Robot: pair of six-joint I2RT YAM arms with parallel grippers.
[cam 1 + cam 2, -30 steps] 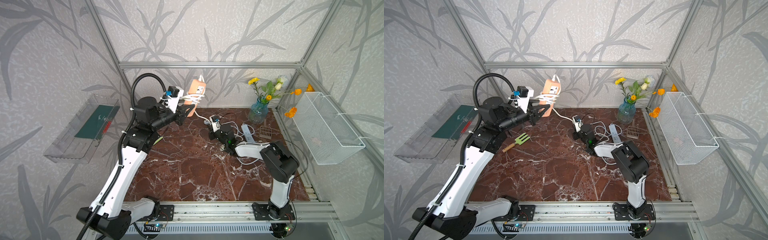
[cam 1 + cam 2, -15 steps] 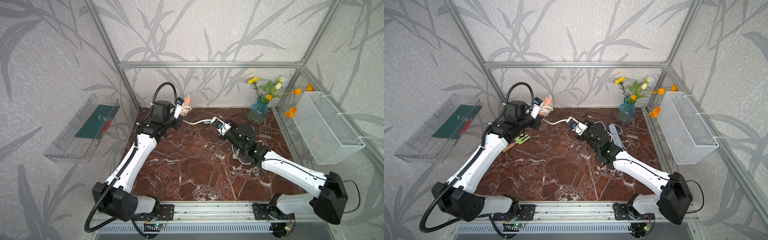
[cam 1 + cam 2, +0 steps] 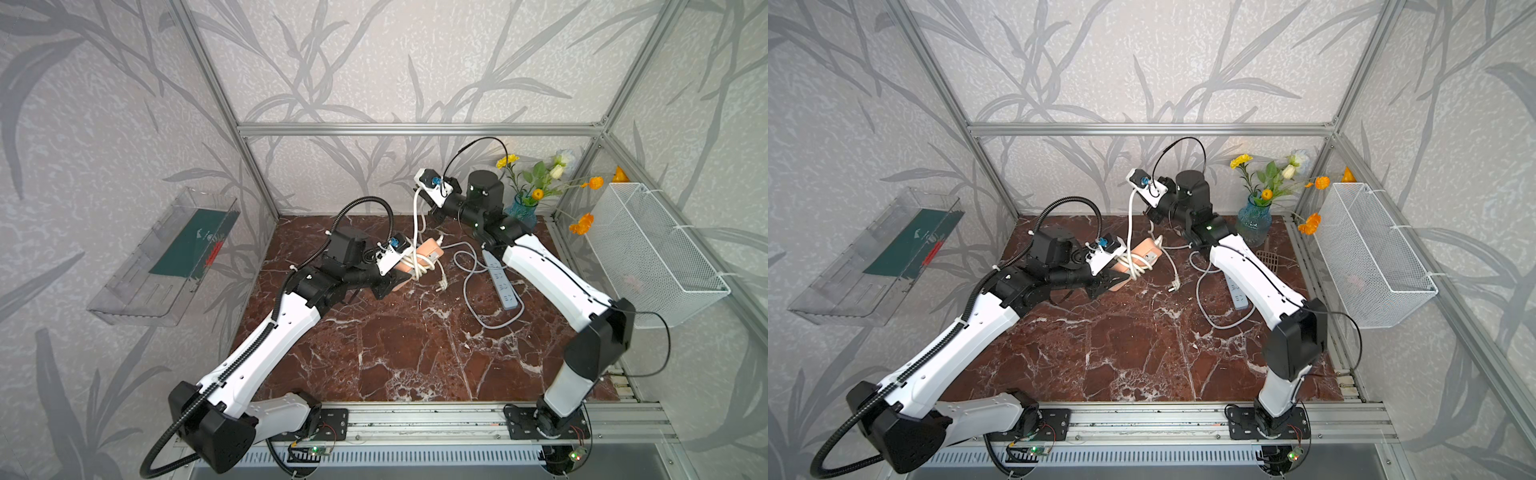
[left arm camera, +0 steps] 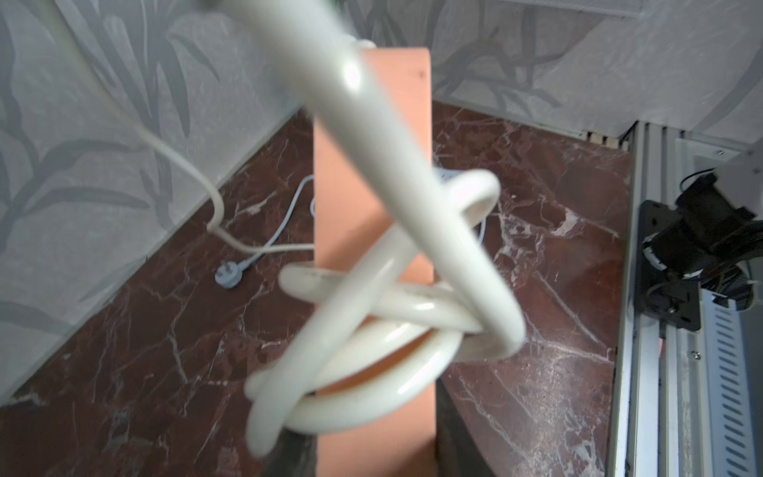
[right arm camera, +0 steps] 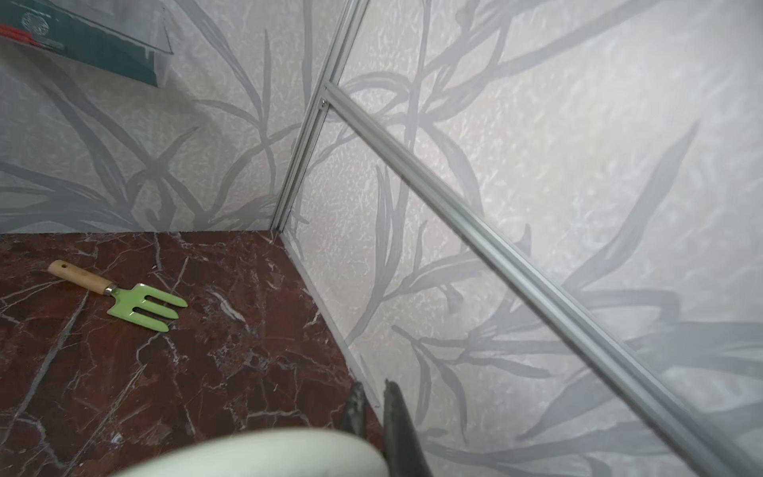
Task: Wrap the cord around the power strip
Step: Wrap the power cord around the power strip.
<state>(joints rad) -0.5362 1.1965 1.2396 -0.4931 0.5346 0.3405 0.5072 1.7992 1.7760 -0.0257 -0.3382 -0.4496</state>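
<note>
**Figure. Cord wrapping in progress, seen from above and from both wrists.**

The left tool (image 3: 395,280), at centre frame in both top views, is clamped on 1 end of the peach power strip (image 3: 430,251). It holds the strip tilted and apparently lifted off the desk (image 3: 395,353).

The white cord (image 4: 371,314) already makes several crossing loops around the strip's body, close to the gripped end. The left wrist close-up is too blurred to count them exactly.

From that bundle 1 strand rises toward the upper centre of the frame. There the right tool (image 5: 373,396) pinches it near the back wall, its fingers pressed almost together. A slacker length hangs from the same place down to the desk.

**Progress (judged).** The task appears partly done. The far half of the strip is bare, and the lifted strand and the slack have yet to be laid on. A plug (image 3: 441,286) lies on the desk just right of the strip, but which cord it ends cannot be told.

**Not part of the task:**
- a 2nd, blue-grey power strip (image 3: 505,289) with its own cord, at right centre
- a vase of flowers (image 3: 523,210) at upper right
- a wire basket (image 3: 648,257) on the right wall
- a green garden fork (image 5: 140,305), at lower left of the right wrist view
</note>
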